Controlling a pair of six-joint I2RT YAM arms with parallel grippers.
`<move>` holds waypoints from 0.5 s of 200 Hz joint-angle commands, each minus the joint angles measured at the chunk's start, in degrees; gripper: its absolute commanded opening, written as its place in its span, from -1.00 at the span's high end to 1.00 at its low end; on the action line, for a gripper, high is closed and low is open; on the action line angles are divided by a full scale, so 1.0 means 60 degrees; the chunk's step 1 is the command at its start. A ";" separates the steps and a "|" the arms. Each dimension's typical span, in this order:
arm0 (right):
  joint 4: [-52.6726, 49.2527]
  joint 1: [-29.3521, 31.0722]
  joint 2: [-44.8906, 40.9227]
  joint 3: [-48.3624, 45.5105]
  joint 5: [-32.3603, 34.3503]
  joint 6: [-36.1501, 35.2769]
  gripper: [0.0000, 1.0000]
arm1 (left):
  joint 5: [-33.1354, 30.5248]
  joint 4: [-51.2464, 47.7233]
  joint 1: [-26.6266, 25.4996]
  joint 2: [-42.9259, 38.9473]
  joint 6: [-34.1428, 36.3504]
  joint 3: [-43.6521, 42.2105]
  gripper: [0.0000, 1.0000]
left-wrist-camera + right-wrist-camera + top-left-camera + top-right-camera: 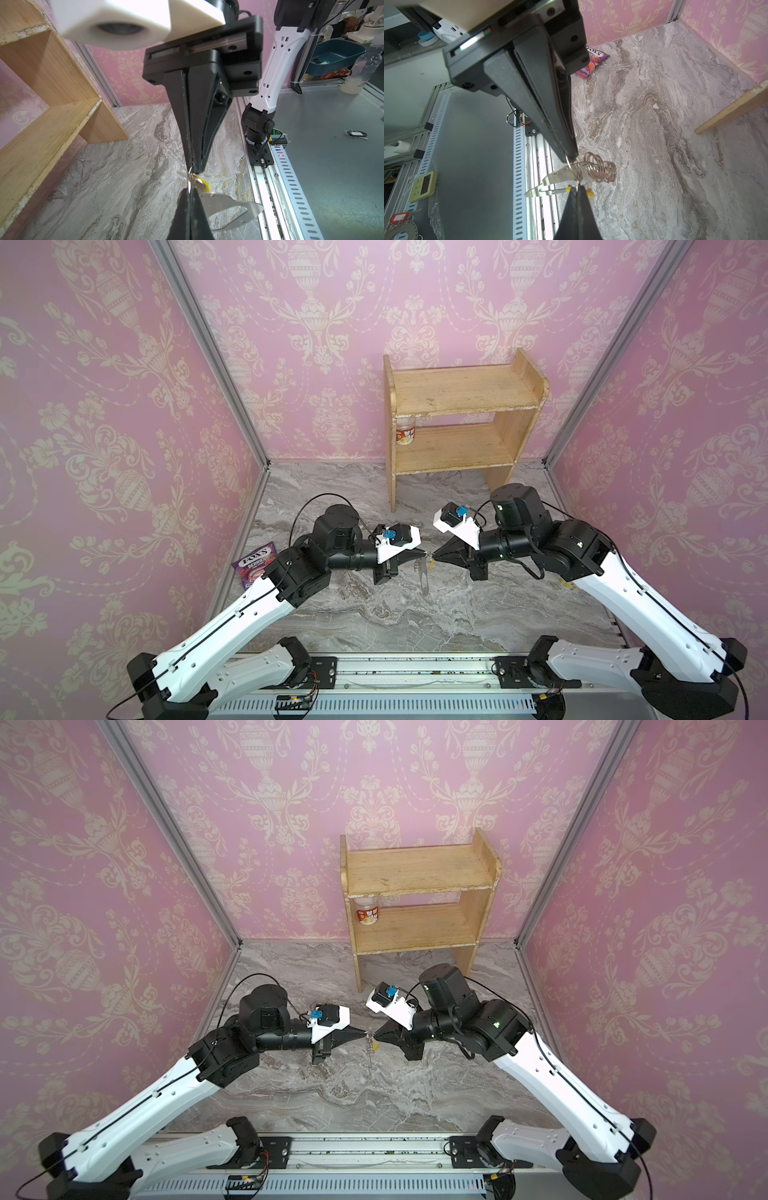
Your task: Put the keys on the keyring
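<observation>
The left gripper [571, 156] has its tapered black jaws pressed together on one thin wire ring at the straight edge of the keyring [560, 174]. The flat, silvery half-oval plate hangs from that pinch in mid-air, and both top views see it nearly edge-on. The other rings [600, 168], small coils of coppery-looking wire, bunch along the same edge.

Tip to tip with it, the right gripper [195, 169] is likewise clamped tight, its matte wedge-shaped jaws nipping the keys [204, 185]. In the right wrist view, glossy yellow plastic shows on either side of the tip, with a sliver of bright metal beside it. Whether the pinch sits on the tag or on its wire loop cannot be told. The keys lie right against the ringed edge of the keyring, and it is unclear whether they are threaded on.

Below is the table [415, 614], smooth, with a grey veined marble pattern. At the back stands a bare wooden shelf [461, 393] of two boards with chipped edges. A small clear jar [405, 433] sits at the left end of its lower board. A glossy purple bag [253, 566] lies flat by the left wall, well apart.
</observation>
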 commanded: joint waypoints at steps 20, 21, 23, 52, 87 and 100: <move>0.0503 0.0052 -0.0075 0.0308 -0.0182 0.0043 1.00 | -0.0011 -0.0547 -0.0172 0.0122 0.0265 0.0266 1.00; 0.0501 0.0053 -0.0079 0.0308 -0.0188 0.0042 1.00 | -0.0011 -0.0548 -0.0171 0.0124 0.0265 0.0273 1.00; 0.0507 0.0050 -0.0082 0.0308 -0.0181 0.0041 1.00 | -0.0022 -0.0557 -0.0174 0.0126 0.0272 0.0279 1.00; 0.0592 0.0052 -0.0169 0.0251 -0.0190 0.0027 1.00 | -0.0062 -0.0733 -0.0175 0.0198 0.0323 0.0345 1.00; 0.0612 0.0051 -0.0199 0.0235 -0.0226 -0.0032 1.00 | -0.0186 -0.0857 -0.0181 0.0226 0.0396 0.0368 1.00; 0.0617 0.0067 -0.0229 0.0235 -0.0209 -0.0043 1.00 | -0.0201 -0.0893 -0.0186 0.0243 0.0411 0.0394 1.00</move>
